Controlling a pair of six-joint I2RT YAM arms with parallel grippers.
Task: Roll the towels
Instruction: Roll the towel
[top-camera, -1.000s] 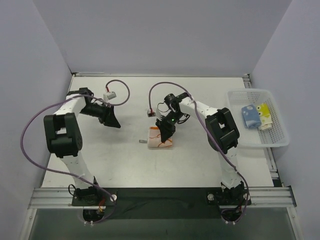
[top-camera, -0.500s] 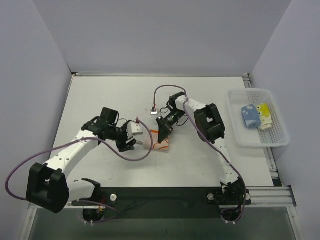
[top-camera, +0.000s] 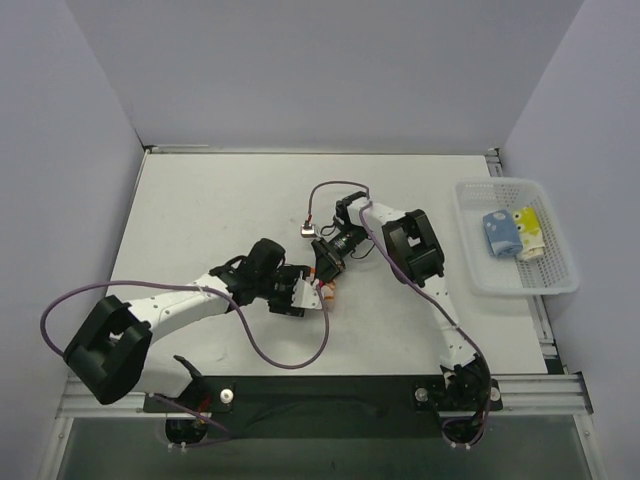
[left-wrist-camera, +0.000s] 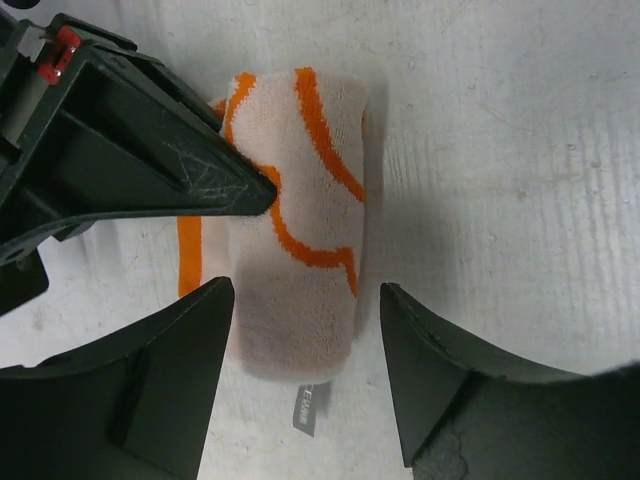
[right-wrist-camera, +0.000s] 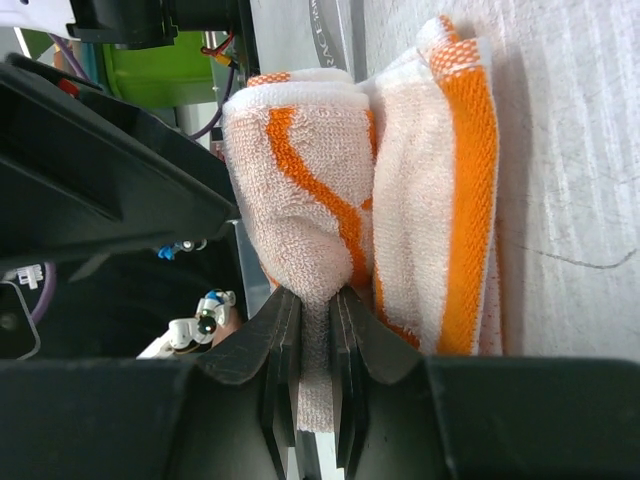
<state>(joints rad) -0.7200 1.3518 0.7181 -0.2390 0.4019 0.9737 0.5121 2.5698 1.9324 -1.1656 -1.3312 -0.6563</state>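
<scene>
The orange-and-pale towel (top-camera: 324, 291) lies partly rolled on the white table near the middle. In the left wrist view the towel (left-wrist-camera: 300, 240) is a pale roll with orange lines, and my left gripper (left-wrist-camera: 305, 305) is open with one finger on each side of its near end. My right gripper (right-wrist-camera: 315, 330) is shut on a pinched pale edge of the towel (right-wrist-camera: 330, 190). In the top view my left gripper (top-camera: 303, 297) and right gripper (top-camera: 327, 268) meet at the towel from opposite sides.
A white mesh basket (top-camera: 520, 287) stands at the right edge of the table, holding a light blue towel (top-camera: 497, 232) and a yellow one (top-camera: 528, 228). Purple cables loop over the table by both arms. A small grey label (left-wrist-camera: 308, 408) sticks out of the roll.
My left arm has swung from the left in to the towel. My right gripper has drawn the towel a little nearer and to the left.
</scene>
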